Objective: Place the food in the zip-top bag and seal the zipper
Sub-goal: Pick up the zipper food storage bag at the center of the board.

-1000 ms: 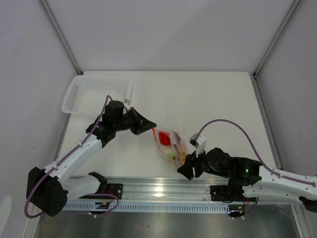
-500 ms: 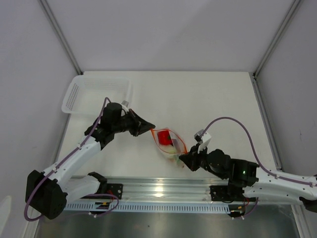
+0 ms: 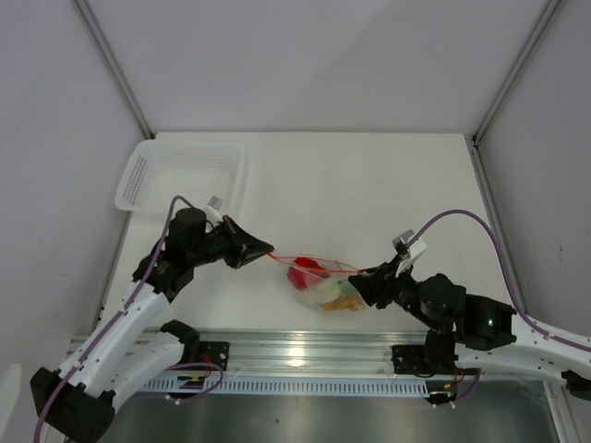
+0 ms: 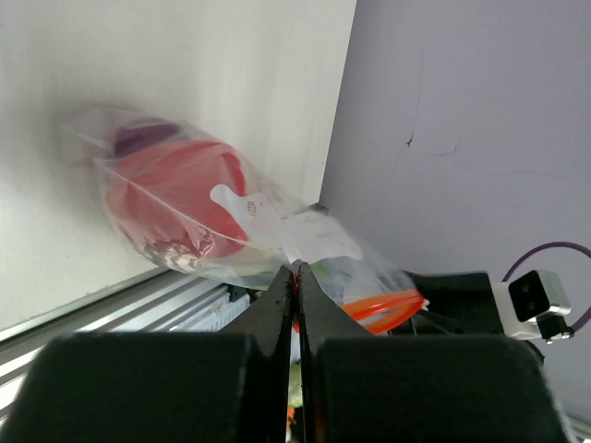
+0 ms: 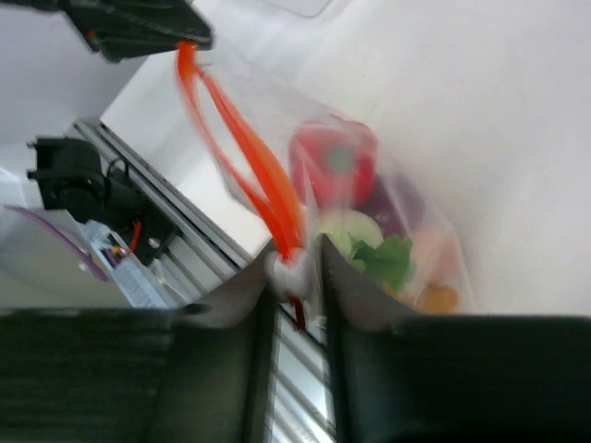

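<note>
Zip-top bag (image 3: 325, 288) with food (image 3: 305, 275) inside stretched just above surface (image 3: 369, 194) between both tools. Left tool (image 3: 268, 250) clamped on zipper (image 5: 249, 157) end, right tool (image 5: 295, 268) pinching zipper. Risk: strip slipping out, mouth left partly unsealed.

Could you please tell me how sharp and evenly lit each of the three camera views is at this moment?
Top external: sharp and evenly lit, with soft shadows under the arms and the zip-top bag. Left wrist: the bag and the red toy food are soft, and the left gripper is a dark blur. Right wrist: the zipper is smeared and the right gripper is out of focus.
</note>
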You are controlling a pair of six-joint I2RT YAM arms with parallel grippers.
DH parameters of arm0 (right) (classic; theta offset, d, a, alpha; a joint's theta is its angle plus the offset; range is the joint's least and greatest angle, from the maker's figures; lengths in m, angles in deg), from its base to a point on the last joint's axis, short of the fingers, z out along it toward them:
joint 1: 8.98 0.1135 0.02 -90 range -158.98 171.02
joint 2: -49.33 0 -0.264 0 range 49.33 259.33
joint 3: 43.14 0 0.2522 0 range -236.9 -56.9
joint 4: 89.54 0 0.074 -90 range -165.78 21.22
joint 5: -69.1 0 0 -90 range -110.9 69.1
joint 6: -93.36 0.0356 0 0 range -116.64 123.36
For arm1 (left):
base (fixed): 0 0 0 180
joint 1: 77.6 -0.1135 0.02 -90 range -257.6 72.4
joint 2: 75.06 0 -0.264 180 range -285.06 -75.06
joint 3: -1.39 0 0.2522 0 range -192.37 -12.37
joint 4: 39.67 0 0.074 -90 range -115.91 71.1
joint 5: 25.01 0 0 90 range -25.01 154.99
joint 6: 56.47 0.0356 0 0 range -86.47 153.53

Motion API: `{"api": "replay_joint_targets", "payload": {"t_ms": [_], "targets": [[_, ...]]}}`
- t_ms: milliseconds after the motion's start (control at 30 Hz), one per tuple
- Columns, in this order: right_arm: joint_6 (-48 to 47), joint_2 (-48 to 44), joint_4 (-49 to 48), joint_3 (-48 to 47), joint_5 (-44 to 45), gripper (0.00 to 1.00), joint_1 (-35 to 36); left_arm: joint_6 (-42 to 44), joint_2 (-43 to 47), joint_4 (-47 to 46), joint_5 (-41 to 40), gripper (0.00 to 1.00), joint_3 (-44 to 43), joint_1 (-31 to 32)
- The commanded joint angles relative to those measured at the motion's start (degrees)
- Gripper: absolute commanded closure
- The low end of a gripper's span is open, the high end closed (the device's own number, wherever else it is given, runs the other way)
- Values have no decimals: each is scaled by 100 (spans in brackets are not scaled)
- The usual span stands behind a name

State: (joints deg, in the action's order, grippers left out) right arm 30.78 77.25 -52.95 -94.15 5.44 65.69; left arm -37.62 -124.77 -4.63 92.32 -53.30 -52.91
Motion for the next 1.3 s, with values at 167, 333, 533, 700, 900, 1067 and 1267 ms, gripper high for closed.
{"api": "replay_joint_targets", "payload": {"t_ms": [167,333,533,700,900,1067,1267], "targets": [[193,213,-366,368,319,39,-14,717,1174,1159,-703,99,-91,-96],[325,434,-402,456,152,40,-14,533,1139,1177,-694,99,-29,-96],[703,-58,132,465,-296,38,3,366,1394,1264,-1115,99,-160,-87],[1064,-146,662,26,-1060,37,-5,453,1184,1318,-1397,99,-538,-104],[941,-279,222,560,-1441,31,21,216,911,1010,-1397,99,-495,-113],[371,-366,-893,1325,-1044,30,56,93,779,931,-1353,99,-574,-113],[211,-586,-1658,2053,-939,30,65,-3,595,852,-1231,99,-575,-113]]}}
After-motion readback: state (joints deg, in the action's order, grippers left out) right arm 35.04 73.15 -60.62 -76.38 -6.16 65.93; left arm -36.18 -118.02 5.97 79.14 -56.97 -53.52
